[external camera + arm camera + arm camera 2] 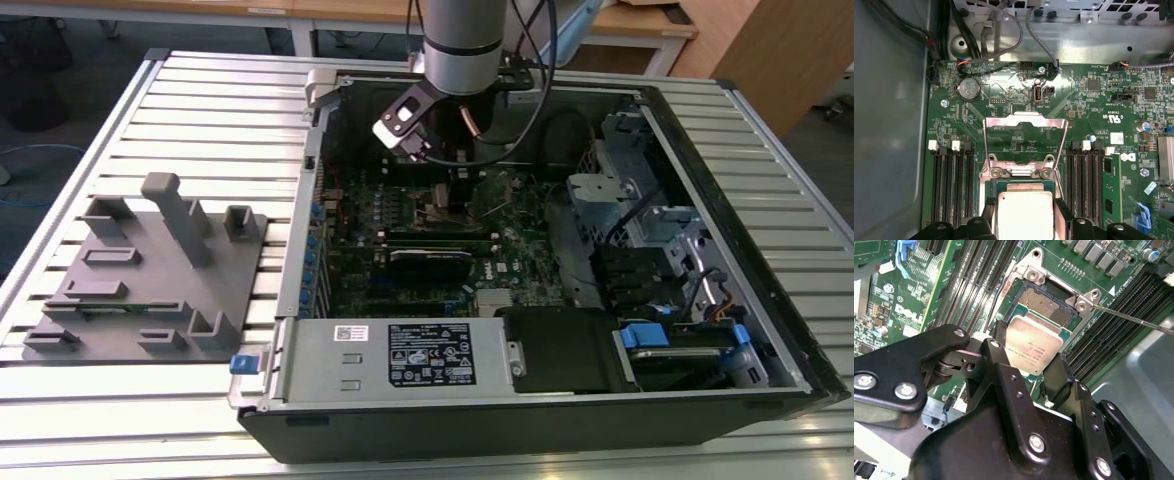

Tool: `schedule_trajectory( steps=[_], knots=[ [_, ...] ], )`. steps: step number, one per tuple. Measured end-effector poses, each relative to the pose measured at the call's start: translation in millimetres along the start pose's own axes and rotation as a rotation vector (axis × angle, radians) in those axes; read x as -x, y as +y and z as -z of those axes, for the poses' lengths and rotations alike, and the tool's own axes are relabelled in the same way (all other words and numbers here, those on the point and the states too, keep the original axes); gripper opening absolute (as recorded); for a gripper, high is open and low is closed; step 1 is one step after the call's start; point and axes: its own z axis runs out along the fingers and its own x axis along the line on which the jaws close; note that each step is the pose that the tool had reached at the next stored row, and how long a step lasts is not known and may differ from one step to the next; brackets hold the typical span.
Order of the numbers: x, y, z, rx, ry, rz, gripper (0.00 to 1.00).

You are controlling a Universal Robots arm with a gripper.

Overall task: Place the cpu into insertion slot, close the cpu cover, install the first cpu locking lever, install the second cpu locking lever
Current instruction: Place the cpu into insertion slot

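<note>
green motherboard point(1004, 85), pincer point(1030, 359) gripping cpu point(1035, 340), apparently over insertion slot point(1046, 302)

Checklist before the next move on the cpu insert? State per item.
1. Grip: gripper shut on the cpu, clamped on two opposite edges: ok.
2. Slot free: insertion slot contact field is bare where it shows: ok. The rest is hidden by the cpu.
3. Cover open: cpu cover raised, clear of the slot: ok.
4. Lever free: locking lever sticks out as a thin rod, unlatched: ok.
5. Seated: not ok. The cpu covers part of the slot, and the far contact field is uncovered.
6. Corner alignment: cannot tell.
</note>
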Motion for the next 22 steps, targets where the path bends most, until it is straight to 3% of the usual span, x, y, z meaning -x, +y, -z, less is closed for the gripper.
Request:
schedule_trajectory(
  steps=[22],
  knots=[
    [0.7,-0.3,-4.7,-0.0011,0.0004,0.0,0.54]
  ],
)
